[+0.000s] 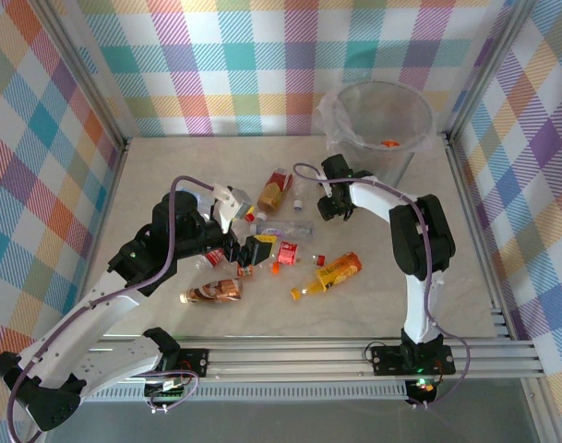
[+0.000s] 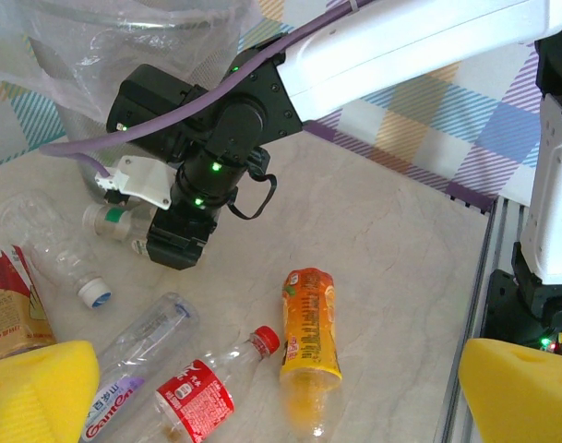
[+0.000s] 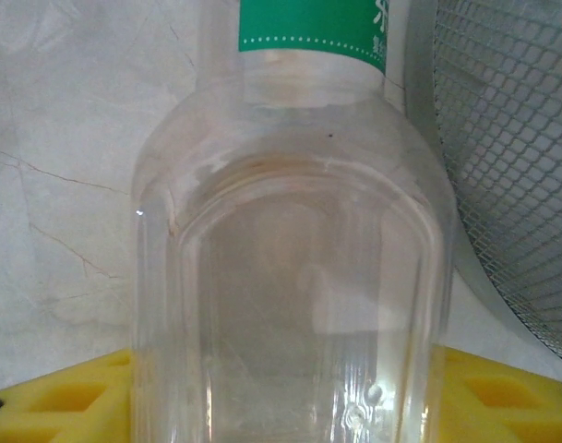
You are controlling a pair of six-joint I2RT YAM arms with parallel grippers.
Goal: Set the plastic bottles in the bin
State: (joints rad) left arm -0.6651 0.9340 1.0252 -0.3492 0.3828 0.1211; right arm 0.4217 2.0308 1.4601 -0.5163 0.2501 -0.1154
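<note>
My right gripper (image 3: 290, 397) is closing on a clear bottle with a green label (image 3: 294, 231); both yellow pads (image 3: 50, 397) are at its sides. It lies on the table beside the bin (image 1: 377, 115), whose mesh wall (image 3: 516, 166) is just to its right. From the left wrist view the right gripper (image 2: 174, 245) points down with that bottle (image 2: 110, 220) sticking out behind it. My left gripper (image 2: 281, 392) hangs open above an orange bottle (image 2: 308, 337) and a red-labelled clear bottle (image 2: 193, 392). Overhead, the left gripper (image 1: 248, 249) is mid-table among several lying bottles.
A blue-labelled clear bottle (image 2: 133, 360), a blue-capped clear bottle (image 2: 50, 245) and a red-labelled one (image 2: 8, 305) lie nearby. Overhead, a brown bottle (image 1: 216, 292) and an orange one (image 1: 331, 274) lie near the front. Something orange (image 1: 388, 143) lies in the bin. Frame posts border the table.
</note>
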